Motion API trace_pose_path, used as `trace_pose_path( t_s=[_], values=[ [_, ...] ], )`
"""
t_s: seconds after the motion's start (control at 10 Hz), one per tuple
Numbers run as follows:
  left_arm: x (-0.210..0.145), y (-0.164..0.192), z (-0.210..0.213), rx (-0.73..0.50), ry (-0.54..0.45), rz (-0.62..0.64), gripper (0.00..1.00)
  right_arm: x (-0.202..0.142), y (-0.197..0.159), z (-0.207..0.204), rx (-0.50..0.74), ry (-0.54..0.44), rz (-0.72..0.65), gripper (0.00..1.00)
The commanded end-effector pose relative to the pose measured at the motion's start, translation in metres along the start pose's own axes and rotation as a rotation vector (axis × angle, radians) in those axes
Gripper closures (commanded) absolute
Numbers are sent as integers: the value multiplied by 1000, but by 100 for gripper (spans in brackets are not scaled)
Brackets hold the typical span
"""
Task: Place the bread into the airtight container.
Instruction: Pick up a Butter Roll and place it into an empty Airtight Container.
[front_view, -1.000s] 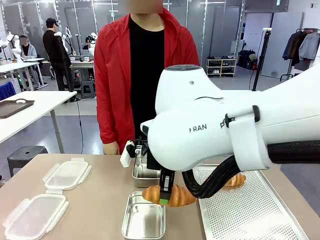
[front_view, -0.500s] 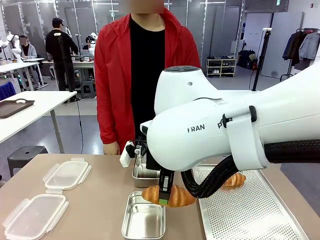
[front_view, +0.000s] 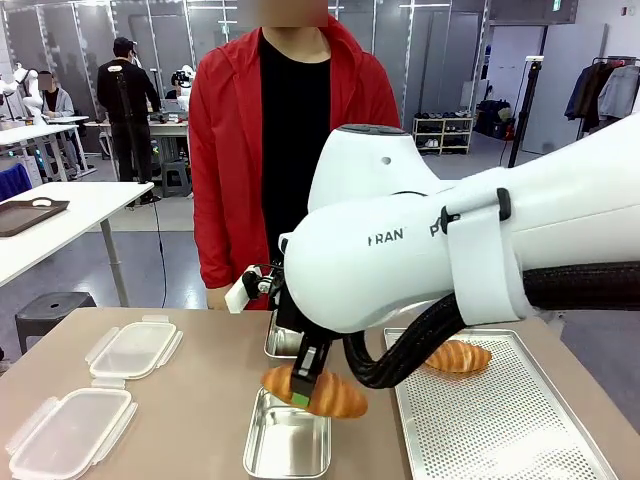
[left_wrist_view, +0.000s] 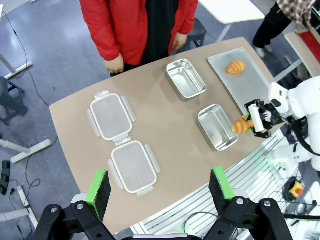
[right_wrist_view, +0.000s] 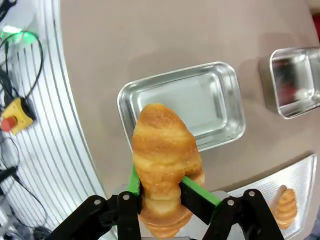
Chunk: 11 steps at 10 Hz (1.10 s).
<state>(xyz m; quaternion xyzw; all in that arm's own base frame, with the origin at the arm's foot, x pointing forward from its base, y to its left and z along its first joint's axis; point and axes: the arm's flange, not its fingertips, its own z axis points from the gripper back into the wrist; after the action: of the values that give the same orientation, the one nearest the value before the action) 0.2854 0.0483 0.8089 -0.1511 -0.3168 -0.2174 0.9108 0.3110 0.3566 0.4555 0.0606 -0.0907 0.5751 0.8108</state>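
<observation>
My right gripper (front_view: 303, 386) is shut on the bread, a golden croissant (front_view: 314, 391), and holds it in the air just above the near airtight container (front_view: 287, 441), an open steel box. From the right wrist, the croissant (right_wrist_view: 162, 152) sits between the green pads (right_wrist_view: 134, 180) over that container's near rim (right_wrist_view: 192, 107). From high above the table, my left gripper (left_wrist_view: 159, 186) is open with nothing between its fingers. It looks down on the croissant (left_wrist_view: 240, 125) beside the container (left_wrist_view: 216, 127).
A second steel container (front_view: 284, 343) stands farther back, near the person in a red jacket. A perforated tray (front_view: 500, 425) at the right holds another croissant (front_view: 457, 357). Two clear plastic lids (front_view: 133, 348) (front_view: 68, 432) lie at the left.
My right gripper has carried the croissant a little to the left, further over the near container. The croissant now tilts down to the right.
</observation>
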Motion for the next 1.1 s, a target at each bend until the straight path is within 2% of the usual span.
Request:
trace_pose_path(
  t_s=[0.0, 0.1, 0.3, 0.5, 0.6, 0.7, 0.9, 1.0],
  values=[
    [-1, -1, 1, 2, 5, -17, 0, 18, 12, -22, -22, 67, -203, 64],
    [-1, -1, 1, 2, 5, -17, 0, 22, 11, -28, -10, 74, -323, 64],
    [-1, -1, 1, 2, 5, -17, 0, 26, 6, -38, -8, 60, -665, 64],
    [-1, -1, 1, 2, 5, -17, 0, 29, -2, -43, -56, 95, -844, 64],
    [-1, -1, 1, 2, 5, -17, 0, 28, -10, -48, -98, 86, -914, 64],
    [-1, -1, 1, 2, 5, -17, 0, 30, -18, -60, -87, 89, -964, 64],
    [-1, -1, 1, 2, 5, -17, 0, 36, -27, -77, -101, 15, -997, 64],
    [-1, -1, 1, 2, 5, -17, 0, 37, -29, -85, -100, 21, -1000, 64]
  ],
)
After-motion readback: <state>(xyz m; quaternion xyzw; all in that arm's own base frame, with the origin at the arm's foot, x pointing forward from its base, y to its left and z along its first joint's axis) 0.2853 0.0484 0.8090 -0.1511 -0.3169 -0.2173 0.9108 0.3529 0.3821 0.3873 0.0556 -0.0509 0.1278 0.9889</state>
